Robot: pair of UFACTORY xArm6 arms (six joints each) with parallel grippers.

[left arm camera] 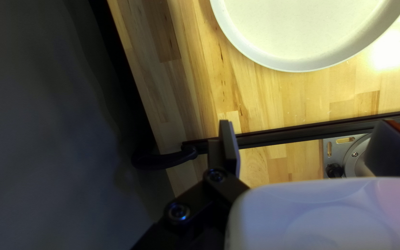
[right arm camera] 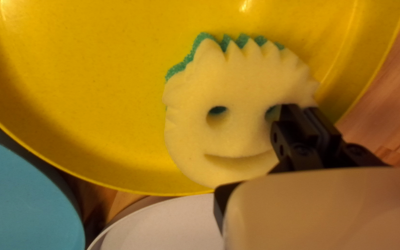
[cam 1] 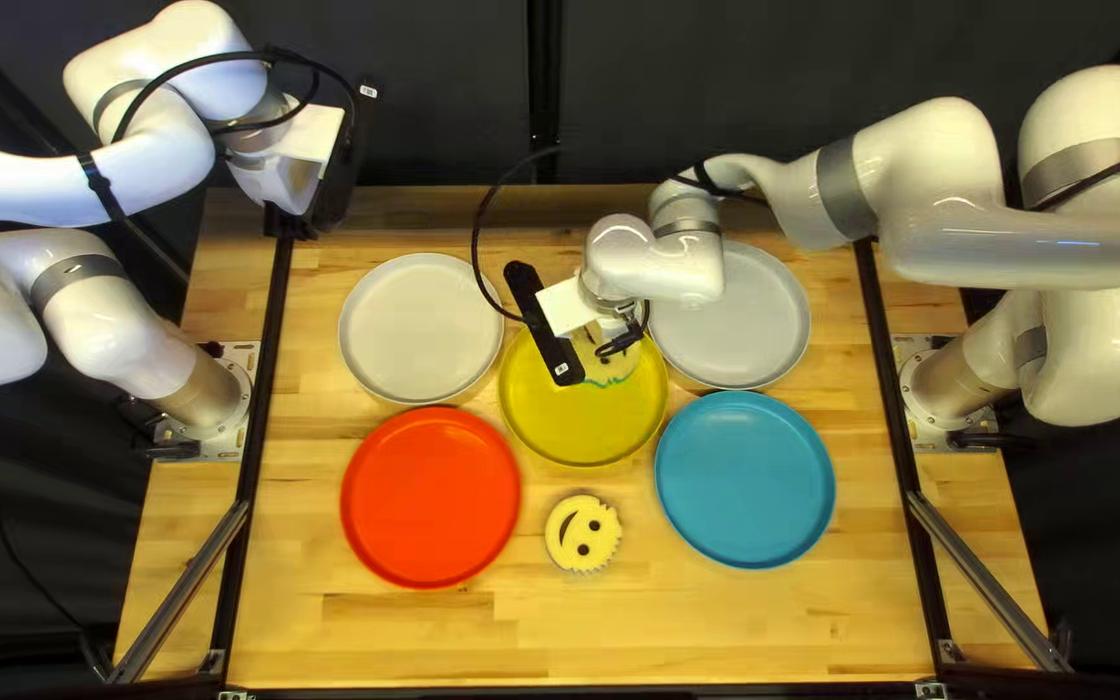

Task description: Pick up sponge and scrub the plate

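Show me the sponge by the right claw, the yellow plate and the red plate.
Sponge [right arm camera: 241,83]: right wrist view, its pale face.
Yellow plate [cam 1: 580,421]: top left view, bare inside.
Red plate [cam 1: 431,497]: top left view, middle.

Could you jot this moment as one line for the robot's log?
right gripper: shut on sponge over yellow plate | left gripper: open | second sponge: on table

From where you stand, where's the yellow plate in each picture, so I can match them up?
Top left view: the yellow plate is near the middle, partly hidden by my right gripper.
Left wrist view: not in it.
Right wrist view: beneath that gripper and a smiling sponge.
Shared landmark: the wooden table, in all three; the blue plate links the two views showing the yellow one.
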